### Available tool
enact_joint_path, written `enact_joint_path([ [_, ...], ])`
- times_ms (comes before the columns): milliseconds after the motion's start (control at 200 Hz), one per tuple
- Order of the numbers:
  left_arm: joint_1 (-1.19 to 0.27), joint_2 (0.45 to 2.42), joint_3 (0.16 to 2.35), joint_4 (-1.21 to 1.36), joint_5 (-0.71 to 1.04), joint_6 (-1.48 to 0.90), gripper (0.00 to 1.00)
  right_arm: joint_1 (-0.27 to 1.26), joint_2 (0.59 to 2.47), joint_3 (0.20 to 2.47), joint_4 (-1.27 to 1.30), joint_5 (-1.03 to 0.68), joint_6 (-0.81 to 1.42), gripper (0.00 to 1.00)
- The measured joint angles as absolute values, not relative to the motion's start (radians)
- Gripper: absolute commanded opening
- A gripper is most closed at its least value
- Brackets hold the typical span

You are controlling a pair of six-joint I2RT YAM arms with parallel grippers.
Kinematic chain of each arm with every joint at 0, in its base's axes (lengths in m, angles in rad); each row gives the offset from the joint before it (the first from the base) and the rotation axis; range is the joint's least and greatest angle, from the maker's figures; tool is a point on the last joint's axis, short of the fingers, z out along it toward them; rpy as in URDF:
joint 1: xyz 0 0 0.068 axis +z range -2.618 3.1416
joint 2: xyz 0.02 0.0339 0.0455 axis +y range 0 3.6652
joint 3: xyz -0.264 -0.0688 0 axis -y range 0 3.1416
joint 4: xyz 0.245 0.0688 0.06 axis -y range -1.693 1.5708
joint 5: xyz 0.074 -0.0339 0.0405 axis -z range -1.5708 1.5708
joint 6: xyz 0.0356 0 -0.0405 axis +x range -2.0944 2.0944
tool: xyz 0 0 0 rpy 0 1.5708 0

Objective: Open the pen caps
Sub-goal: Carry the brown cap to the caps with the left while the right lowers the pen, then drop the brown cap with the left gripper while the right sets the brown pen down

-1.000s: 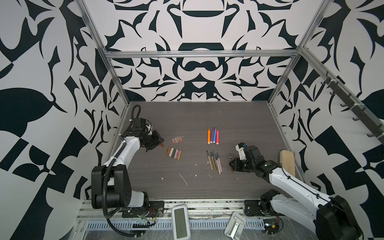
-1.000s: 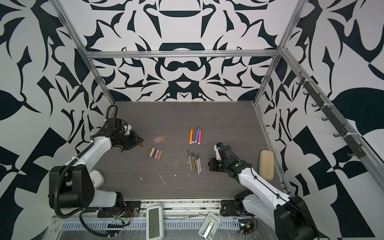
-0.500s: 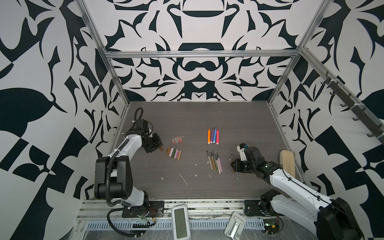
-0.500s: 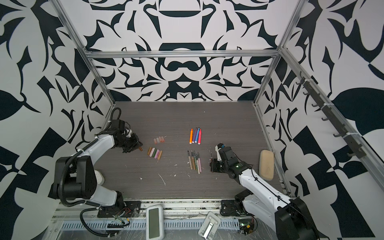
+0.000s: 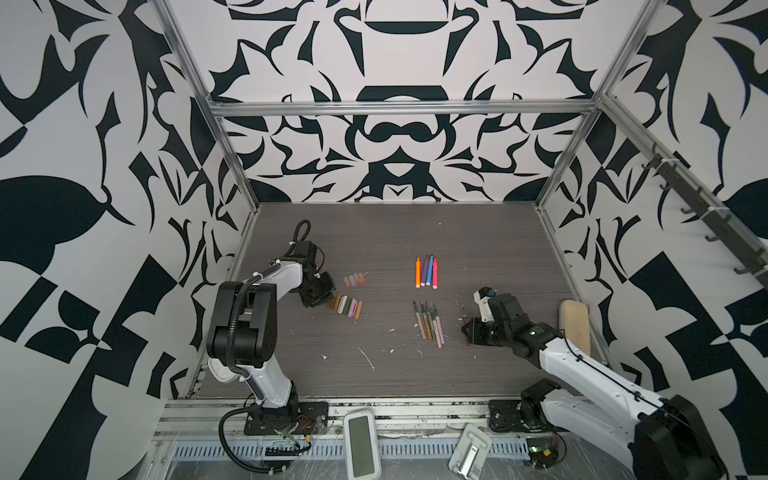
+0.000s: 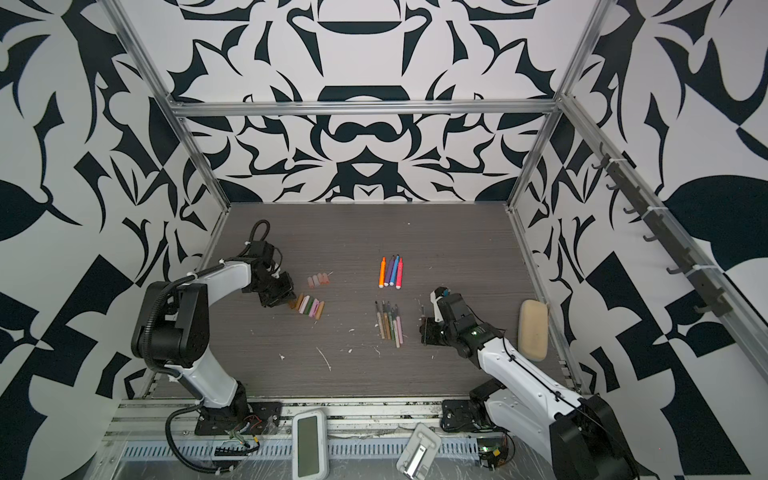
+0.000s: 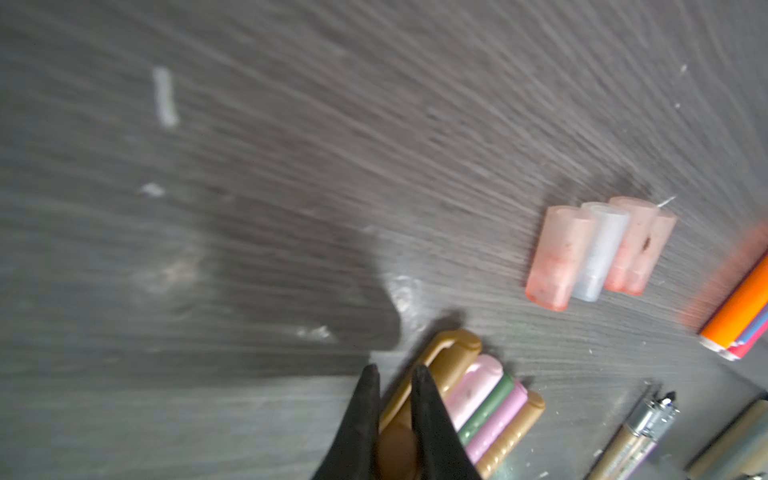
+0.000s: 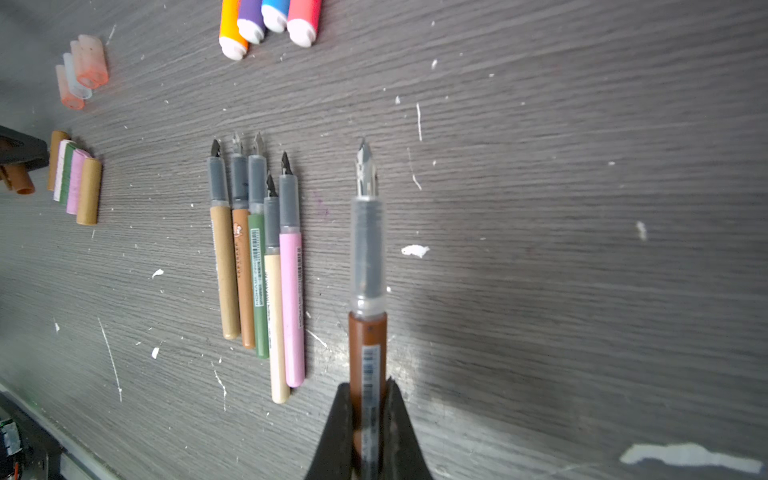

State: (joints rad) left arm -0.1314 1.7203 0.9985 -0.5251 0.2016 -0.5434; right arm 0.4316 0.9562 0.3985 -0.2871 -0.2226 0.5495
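Observation:
My left gripper (image 5: 322, 297) (image 7: 395, 370) is shut on a brown pen cap (image 7: 397, 449), right beside a row of loose pen caps (image 5: 347, 306) (image 7: 494, 399) in tan, pale pink, green and pink. A group of translucent pinkish caps (image 5: 355, 280) (image 7: 598, 249) lies just beyond. My right gripper (image 5: 469, 328) (image 8: 368, 384) is shut on a brown pen (image 8: 368, 345), uncapped, with its metal nib bare. Several muted uncapped pens (image 5: 428, 324) (image 8: 257, 266) lie to its left. Several bright pens (image 5: 426, 270) (image 8: 270, 20) lie farther back.
A beige block (image 5: 575, 328) (image 6: 532, 330) rests by the right wall. White flecks (image 5: 368, 359) dot the dark wood-grain table. Two white devices (image 5: 361, 442) sit on the front rail. Patterned walls enclose the table on three sides.
My left gripper has moved down with the brown cap, ending beside the row of caps. The right gripper has hardly moved and keeps the pen.

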Motion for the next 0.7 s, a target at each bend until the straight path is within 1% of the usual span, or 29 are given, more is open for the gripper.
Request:
enact_joint_path([
  [170, -0.159, 1.722, 1.014, -0.538, 0.162, -0.536, 0.20, 0.432, 0.956, 0.398, -0.287, -0.223, 0.550, 0.00],
  [330, -0.157, 1.722, 1.015, -0.551, 0.138, -0.526, 0.32, 0.432, 0.956, 0.398, -0.287, -0.223, 0.550, 0.00],
  [390, -0.157, 1.722, 1.015, -0.557, 0.129, -0.522, 0.34, 0.432, 0.956, 0.398, -0.287, -0.223, 0.550, 0.00],
  [700, -0.157, 1.722, 1.027, -0.570, 0.109, -0.515, 0.34, 0.432, 0.956, 0.395, -0.287, -0.223, 0.550, 0.00],
])
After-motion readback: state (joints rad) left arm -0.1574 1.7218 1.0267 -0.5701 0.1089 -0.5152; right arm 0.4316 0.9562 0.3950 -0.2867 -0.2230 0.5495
